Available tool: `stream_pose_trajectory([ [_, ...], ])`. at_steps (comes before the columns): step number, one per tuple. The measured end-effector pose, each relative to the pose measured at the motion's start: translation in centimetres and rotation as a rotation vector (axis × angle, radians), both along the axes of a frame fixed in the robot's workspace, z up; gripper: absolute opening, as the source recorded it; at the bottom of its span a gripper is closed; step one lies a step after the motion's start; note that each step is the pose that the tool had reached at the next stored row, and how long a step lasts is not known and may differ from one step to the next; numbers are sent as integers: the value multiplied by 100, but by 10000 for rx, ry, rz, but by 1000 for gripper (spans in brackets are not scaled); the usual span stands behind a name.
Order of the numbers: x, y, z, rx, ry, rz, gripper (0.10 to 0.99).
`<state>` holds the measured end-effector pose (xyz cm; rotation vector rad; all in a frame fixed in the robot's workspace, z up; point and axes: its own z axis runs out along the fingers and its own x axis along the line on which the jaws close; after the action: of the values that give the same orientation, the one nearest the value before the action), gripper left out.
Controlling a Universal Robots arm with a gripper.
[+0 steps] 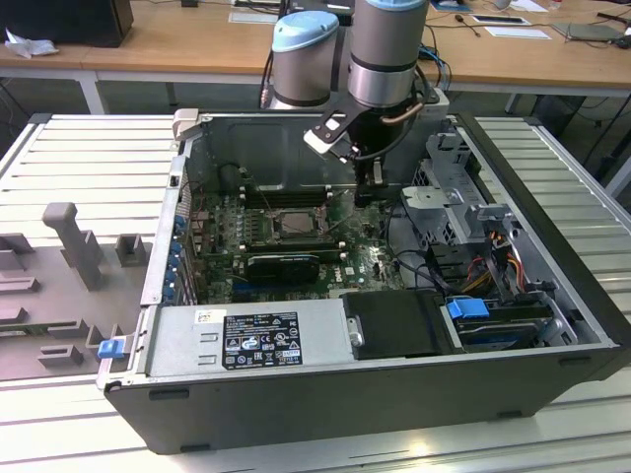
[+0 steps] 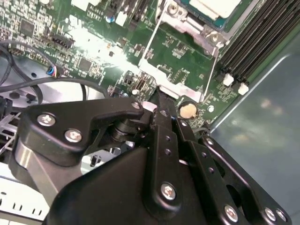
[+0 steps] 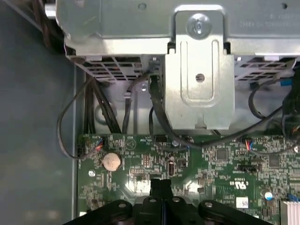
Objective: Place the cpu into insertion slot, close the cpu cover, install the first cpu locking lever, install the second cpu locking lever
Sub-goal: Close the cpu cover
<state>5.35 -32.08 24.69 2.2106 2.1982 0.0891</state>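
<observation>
Just beyond the tips of the closed pincer (image 2: 161,104) lies the cpu cover (image 2: 176,86).

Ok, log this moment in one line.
gripper: shut, down inside case | nearest: cpu cover | cpu: in slot

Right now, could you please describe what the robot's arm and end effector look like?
The silver-grey cylindrical arm has a pale blue joint cap and black cables looping by its wrist. The matte black end effector is built of angular linkage plates fastened with silver screws.
</observation>
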Motion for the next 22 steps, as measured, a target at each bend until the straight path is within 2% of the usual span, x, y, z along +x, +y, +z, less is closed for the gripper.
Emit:
stream_pose_trajectory([
  [3,-79,0,0,1,-1,-3,106],
  [10,-132,0,-1,2,-1,-2,106],
  [16,-263,0,-1,1,-1,-2,106],
  [22,-358,0,-1,2,0,-2,106],
])
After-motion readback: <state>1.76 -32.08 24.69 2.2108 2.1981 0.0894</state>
